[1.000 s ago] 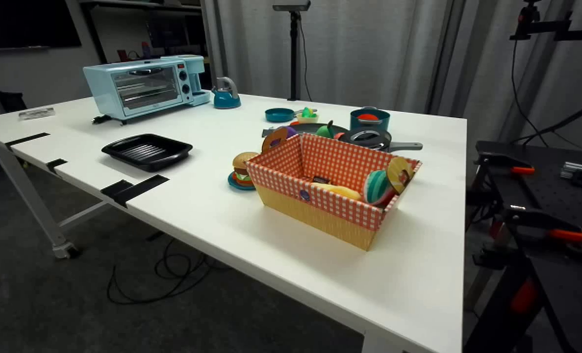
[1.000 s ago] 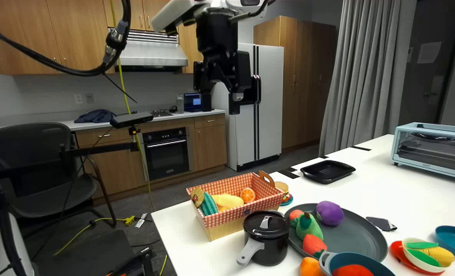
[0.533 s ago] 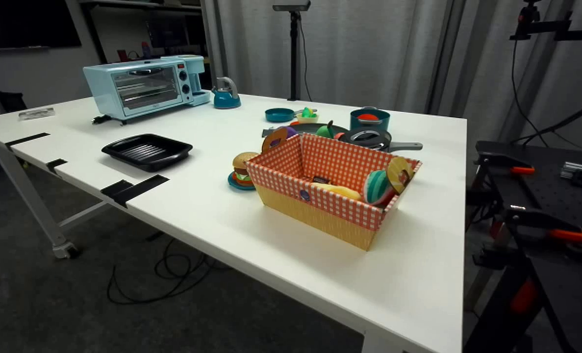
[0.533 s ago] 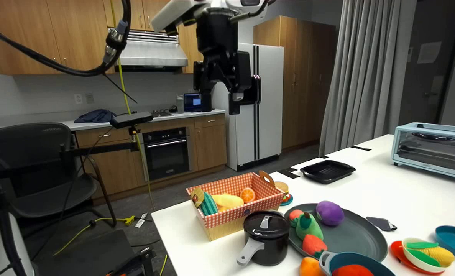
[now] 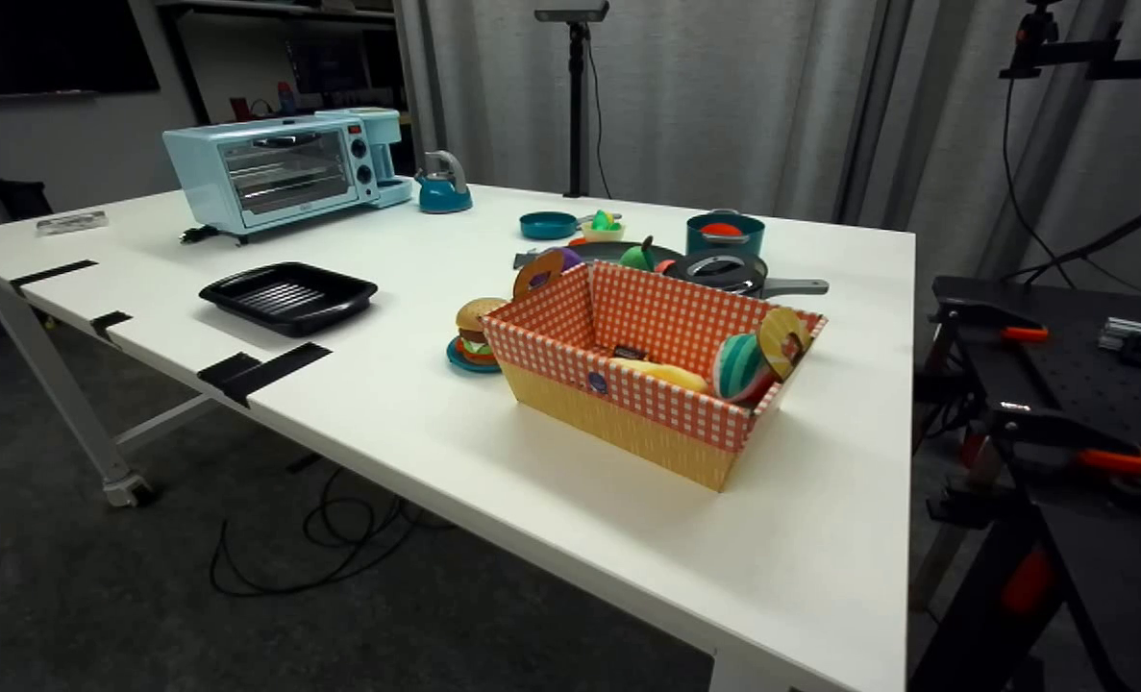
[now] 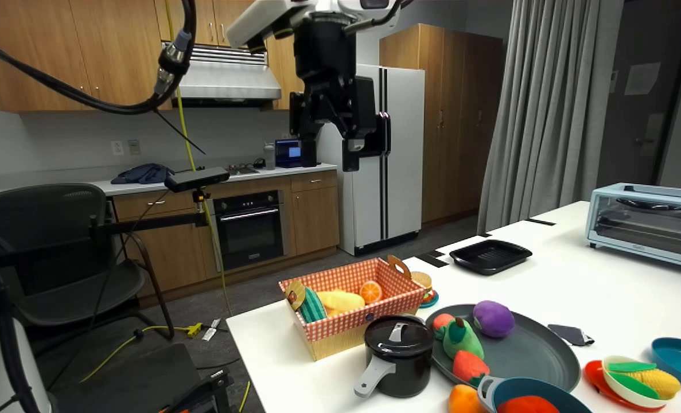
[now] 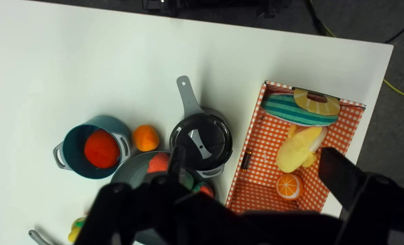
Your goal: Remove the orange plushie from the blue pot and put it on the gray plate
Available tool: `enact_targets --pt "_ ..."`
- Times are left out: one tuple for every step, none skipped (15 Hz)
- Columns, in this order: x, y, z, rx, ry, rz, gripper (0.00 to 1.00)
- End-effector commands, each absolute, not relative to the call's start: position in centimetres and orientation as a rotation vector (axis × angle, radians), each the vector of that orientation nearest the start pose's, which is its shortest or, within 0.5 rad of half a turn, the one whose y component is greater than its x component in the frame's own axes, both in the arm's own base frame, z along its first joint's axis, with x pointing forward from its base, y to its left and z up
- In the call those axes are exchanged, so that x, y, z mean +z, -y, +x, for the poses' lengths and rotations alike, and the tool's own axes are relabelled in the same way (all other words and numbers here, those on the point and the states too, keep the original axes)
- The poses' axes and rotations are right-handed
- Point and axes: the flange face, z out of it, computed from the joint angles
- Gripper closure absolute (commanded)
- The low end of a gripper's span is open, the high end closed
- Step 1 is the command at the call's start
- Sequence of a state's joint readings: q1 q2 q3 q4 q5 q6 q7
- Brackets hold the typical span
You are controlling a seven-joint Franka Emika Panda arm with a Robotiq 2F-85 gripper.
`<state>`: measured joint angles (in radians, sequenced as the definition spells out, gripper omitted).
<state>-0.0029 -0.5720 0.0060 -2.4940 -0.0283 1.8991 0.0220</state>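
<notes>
this looks like a robot lab that is part kitchen: in an exterior view, cabinets (image 6: 27, 57), a hood (image 6: 228, 81), an oven (image 6: 248, 232) and a fridge (image 6: 403, 155) stand behind a robot arm (image 6: 265, 22), a mounted camera (image 6: 197, 179) and black cables (image 6: 133, 108). in an exterior view, orange-handled clamps (image 5: 1065, 434) sit on a black bench (image 5: 1084, 365) beside a white tabletop (image 5: 801, 557) with a wheeled leg (image 5: 59, 380).

In an exterior view, lower right: blue pot (image 6: 547, 386) and the orange plushie (image 6: 527, 405) inside it cut off by bottom edge; same for the light-orange toy (image 6: 463, 400) beside them. Toaster oven (image 6: 650, 226) runs off right edge. Wrist view, bottom: gripper (image 7: 254, 154) blurred, cropped, hiding much of the gray plate (image 7: 132, 170) and lower end of checked basket (image 7: 256, 195). Dark bit (image 7: 246, 160) in checked basket, too small to tell. In an exterior view, checked basket blocks parts of black lidded pot (image 5: 705, 273) and gray plate.
</notes>
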Motion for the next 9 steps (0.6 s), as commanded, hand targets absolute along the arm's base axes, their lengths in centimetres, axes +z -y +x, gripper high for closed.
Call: enact_targets --pt "48.03 0.07 37.29 0.037 -0.017 -3.171 0.0" --pt "48.03 0.07 37.29 0.037 -0.017 -3.171 0.0" --pt "48.03 0.07 37.29 0.037 -0.017 -3.171 0.0" --pt "48.03 0.07 37.29 0.037 -0.017 -3.171 0.0" --pt "48.03 0.07 37.29 0.037 -0.017 -3.171 0.0" --pt "48.03 0.07 37.29 0.037 -0.017 -3.171 0.0" --pt "48.03 0.07 37.29 0.037 -0.017 -3.171 0.0" --pt "47.95 0.02 37.57 0.035 -0.019 -3.172 0.0" --pt "47.76 0.01 38.02 0.037 -0.023 -3.175 0.0"
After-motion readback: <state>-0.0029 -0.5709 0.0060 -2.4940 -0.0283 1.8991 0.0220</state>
